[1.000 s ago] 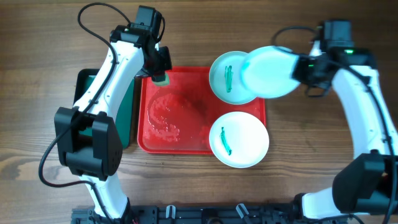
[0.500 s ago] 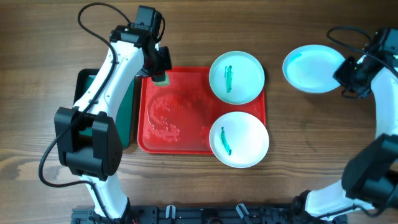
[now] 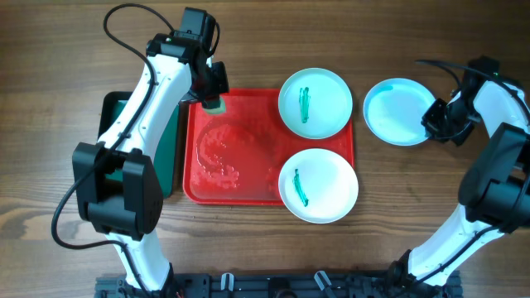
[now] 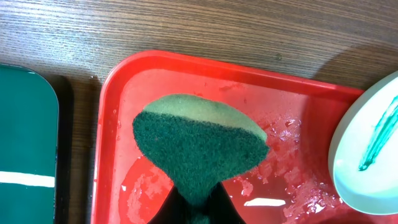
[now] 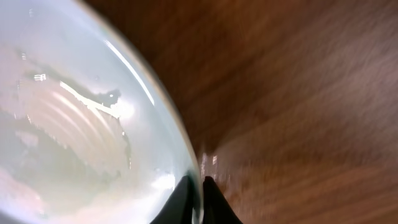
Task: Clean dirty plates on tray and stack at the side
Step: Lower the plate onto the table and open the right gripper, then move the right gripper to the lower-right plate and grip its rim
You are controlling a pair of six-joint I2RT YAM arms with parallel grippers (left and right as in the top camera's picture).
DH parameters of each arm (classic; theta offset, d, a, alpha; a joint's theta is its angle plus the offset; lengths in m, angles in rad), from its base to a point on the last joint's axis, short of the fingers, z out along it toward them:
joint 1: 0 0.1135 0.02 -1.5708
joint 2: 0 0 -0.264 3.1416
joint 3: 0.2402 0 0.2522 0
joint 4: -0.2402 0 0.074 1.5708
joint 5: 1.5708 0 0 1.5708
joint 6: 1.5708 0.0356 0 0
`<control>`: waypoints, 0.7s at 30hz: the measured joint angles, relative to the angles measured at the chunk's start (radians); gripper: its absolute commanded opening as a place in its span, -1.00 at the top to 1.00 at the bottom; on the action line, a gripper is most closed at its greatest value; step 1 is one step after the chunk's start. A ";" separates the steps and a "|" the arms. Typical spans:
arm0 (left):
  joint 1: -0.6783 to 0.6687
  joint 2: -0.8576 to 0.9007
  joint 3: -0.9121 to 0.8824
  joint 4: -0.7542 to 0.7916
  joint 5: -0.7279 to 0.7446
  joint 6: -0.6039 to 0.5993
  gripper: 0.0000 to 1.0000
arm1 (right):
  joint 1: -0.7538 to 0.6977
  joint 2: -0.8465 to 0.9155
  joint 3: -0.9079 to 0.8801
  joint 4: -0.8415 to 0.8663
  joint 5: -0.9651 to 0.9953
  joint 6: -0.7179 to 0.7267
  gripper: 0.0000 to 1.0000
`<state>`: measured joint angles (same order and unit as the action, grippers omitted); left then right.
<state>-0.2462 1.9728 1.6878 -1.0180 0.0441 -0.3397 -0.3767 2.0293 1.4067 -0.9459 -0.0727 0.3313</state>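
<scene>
- Overhead: high above the table (image 3: pixel 50 50), facing straight down; the arm bases sit at its near edge.
- Left wrist: close, looking down past the sponge (image 4: pixel 199 149) onto the far-left corner of the tray (image 4: pixel 186 62), also seen overhead.
- Right wrist: very close and blurred, on the rim of the plate (image 5: pixel 62 124) that overhead shows right of the tray.

Readable text: none in any view.
plates (image 3: pixel 327 103): no lettering or numbers.
tray (image 3: pixel 248 124): no brand or label legible.
arms (image 3: pixel 157 91): no markings legible.

White arm links (image 3: pixel 157 91), black joints (image 3: pixel 120 189), black cables (image 3: pixel 122 8)
</scene>
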 measured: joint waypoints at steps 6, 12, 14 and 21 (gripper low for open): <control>0.000 0.000 0.000 0.000 0.000 0.000 0.92 | 0.000 -0.047 0.025 -0.140 -0.062 -0.074 0.31; 0.000 0.000 0.000 0.000 0.000 0.000 0.92 | 0.009 -0.293 0.061 -0.249 -0.174 -0.180 0.10; 0.000 0.000 0.000 0.000 0.000 0.000 0.92 | 0.023 -0.335 0.065 -0.287 -0.188 -0.204 0.11; 0.000 0.000 0.000 -0.001 0.000 0.000 0.92 | 0.163 -0.345 -0.054 -0.312 -0.219 -0.274 0.28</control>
<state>-0.2462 1.9728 1.6878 -1.0191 0.0441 -0.3397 -0.2142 1.6844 1.3525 -1.2575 -0.2916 0.0574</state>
